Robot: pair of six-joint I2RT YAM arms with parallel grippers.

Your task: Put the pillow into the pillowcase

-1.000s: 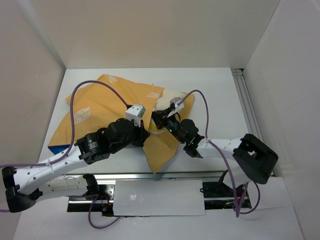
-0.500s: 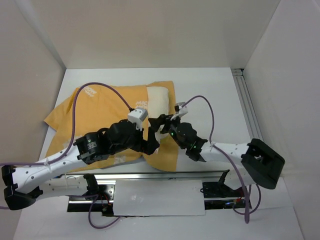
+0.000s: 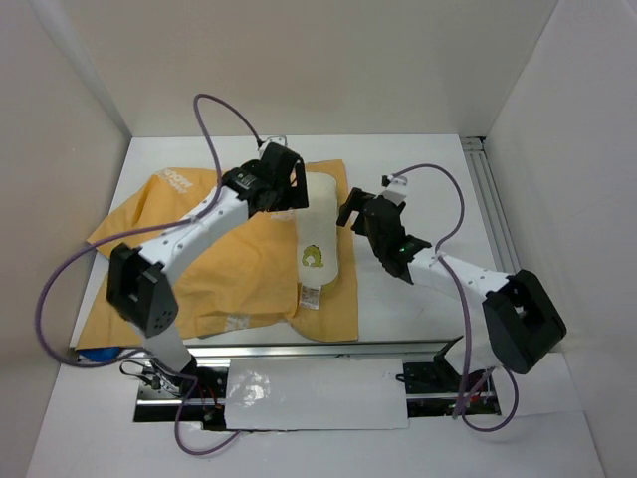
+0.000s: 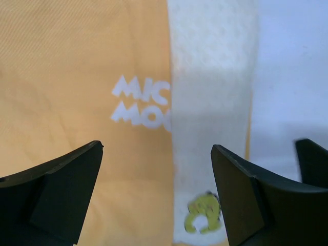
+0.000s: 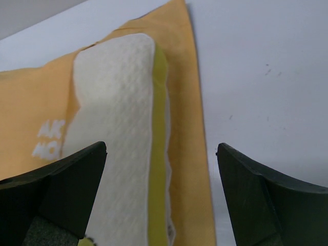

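- Pillow (image 3: 320,224) lies at centre frame, only a cream strip showing from the orange pillowcase (image 3: 199,259).
- Left gripper (image 4: 157,146): fingers wide, holding nothing, over that strip.
- Right gripper (image 5: 162,146): fingers wide, holding nothing.

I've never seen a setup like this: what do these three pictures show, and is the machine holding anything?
These are two robot arms bolted to a white table, each ending in a two-finger gripper. One picture looks down from above; the other two come from cameras on the wrists, so the dark shapes are the fingers. An orange pillowcase lies spread out with a cream pillow partly inside, one strip sticking out. The left gripper and right gripper are both open, holding nothing.
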